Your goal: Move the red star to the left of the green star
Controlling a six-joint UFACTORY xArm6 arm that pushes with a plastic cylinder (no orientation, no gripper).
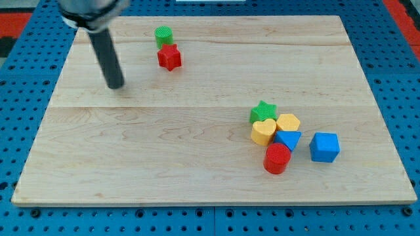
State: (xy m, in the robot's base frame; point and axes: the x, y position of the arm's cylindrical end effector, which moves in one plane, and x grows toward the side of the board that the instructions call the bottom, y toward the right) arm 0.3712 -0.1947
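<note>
Toward the view's upper left, the dark rod is standing over the wooden board [197, 164], its tip [116, 86] resting on bare wood and touching no block. Being a plain rod, it has nothing to open or close and is holding nothing.

Red star [169, 57] is sitting near the view's top, to the right of the tip and a little higher in the view, with a clear gap between them. Green cylinder [163, 35] is sitting just above the red star, the two touching or very nearly so; which one cannot be told.

Green star [263, 111] is lying well apart from the red star, at the view's lower right, at the top of a tight cluster. Yellow heart [264, 132] is pressing against its lower edge. Yellow hexagonal block [288, 122] is sitting just right of the heart and the green star. Blue triangular block [287, 139] is lying below the hexagon, beside the heart. Red cylinder [277, 158] is standing at the cluster's bottom, touching the blue triangle. Blue cube [324, 147] is sitting just right of the cluster, a small gap separating it from the triangle.

Blue pegboard [20, 98] is surrounding the board on all sides.
</note>
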